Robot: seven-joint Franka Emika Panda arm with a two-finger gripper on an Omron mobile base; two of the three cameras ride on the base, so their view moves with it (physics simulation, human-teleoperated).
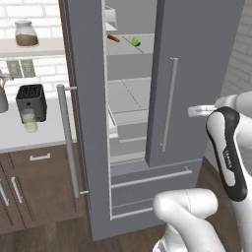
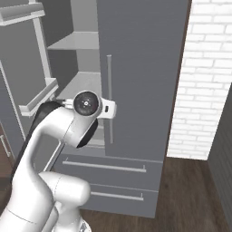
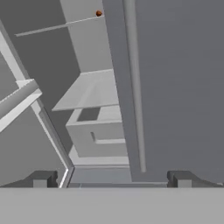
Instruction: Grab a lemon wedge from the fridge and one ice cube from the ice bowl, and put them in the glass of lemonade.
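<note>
Left base view: the fridge (image 1: 197, 74) stands with its left door (image 1: 83, 118) swung open and its right door shut. On an upper shelf lies the lemon wedge (image 1: 136, 42), small and yellow-green, with a thin orange-red stick (image 1: 113, 38) just to its left, the two apart. On the counter (image 1: 49, 133) to the left, the glass of lemonade (image 1: 29, 120) stands just in front of a black toaster (image 1: 31, 101). A jar of brown contents (image 1: 26, 33) sits on a wall shelf above, its top near the picture's edge. The black band on the arm (image 1: 227, 152) carries a small word, too blurred to read. The arm is cut off by the right edge.

Right base view: the arm (image 2: 54, 136) bends in front of the fridge (image 2: 140, 68); its wrist covers the middle of the right door's handle (image 2: 109, 81). The fingers are hidden behind the wrist.

Hand view: the gripper (image 3: 112, 178) points at the left edge of the shut door, its two fingertips (image 3: 41, 179) standing wide apart with nothing between them. The orange-red stick (image 3: 99, 13) shows as a tiny dot on the upper shelf; the wedge cannot be made out here
</note>
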